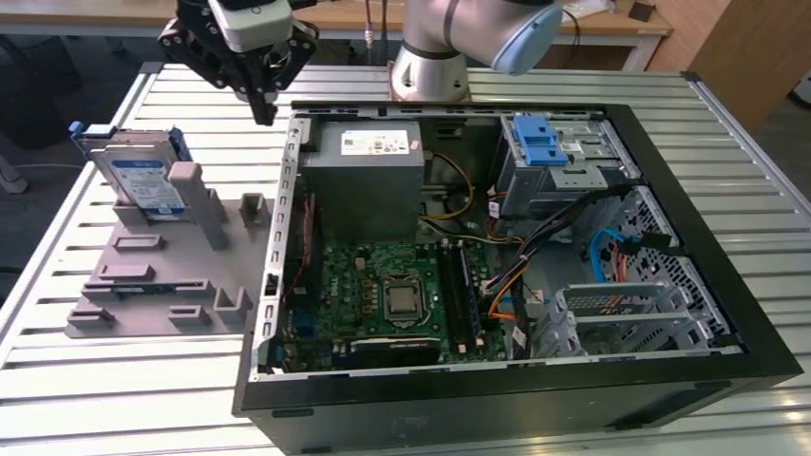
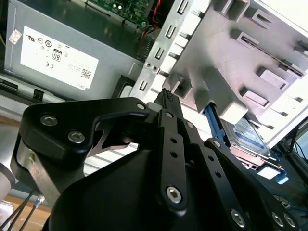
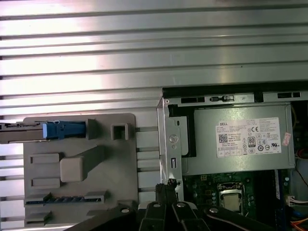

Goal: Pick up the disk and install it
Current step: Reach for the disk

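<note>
Currently my end effector [image 1: 264,116], pinched narrow and empty, hovers at two o'clock from the upright disk [image 1: 137,180] in the exterior view.

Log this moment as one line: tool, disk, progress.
tool: shut, empty, hovers by case corner | disk: upright in grey fixture, untouched | install: not done

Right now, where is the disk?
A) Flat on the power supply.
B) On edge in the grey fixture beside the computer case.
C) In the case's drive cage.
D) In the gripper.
B: the disk stands on edge in the grey fixture, to the exterior view's left of the computer case, with the gripper above and apart from it.
</note>
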You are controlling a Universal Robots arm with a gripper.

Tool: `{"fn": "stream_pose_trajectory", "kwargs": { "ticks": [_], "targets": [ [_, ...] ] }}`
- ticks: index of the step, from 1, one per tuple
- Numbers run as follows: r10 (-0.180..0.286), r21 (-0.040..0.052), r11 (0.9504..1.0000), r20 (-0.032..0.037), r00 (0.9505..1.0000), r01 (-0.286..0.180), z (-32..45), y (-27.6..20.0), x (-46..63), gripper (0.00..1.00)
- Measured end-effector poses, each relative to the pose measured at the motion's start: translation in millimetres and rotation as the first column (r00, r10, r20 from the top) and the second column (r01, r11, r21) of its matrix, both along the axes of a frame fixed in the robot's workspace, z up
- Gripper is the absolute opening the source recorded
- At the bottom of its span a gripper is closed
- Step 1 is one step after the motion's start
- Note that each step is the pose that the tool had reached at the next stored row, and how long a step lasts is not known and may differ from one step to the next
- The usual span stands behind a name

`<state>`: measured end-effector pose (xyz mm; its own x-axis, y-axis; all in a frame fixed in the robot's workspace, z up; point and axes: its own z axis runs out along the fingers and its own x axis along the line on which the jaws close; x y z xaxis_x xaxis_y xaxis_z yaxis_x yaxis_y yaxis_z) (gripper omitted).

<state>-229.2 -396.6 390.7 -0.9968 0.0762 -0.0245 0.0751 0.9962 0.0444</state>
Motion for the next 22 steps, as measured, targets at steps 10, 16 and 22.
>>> {"fn": "stream_pose_trajectory", "kwargs": {
  "ticks": [10,16,22],
  "targets": [
    [0.000,-0.0001,1.0000,-0.0001,1.0000,0.000,-0.5,1.2,-19.9,0.11],
    [0.000,0.0000,1.0000,-0.0001,1.0000,0.000,-0.8,1.9,-31.1,0.11],
    [0.000,0.0000,1.0000,-0.0001,1.0000,0.000,-1.2,2.5,-42.6,0.11]
  ]
}}
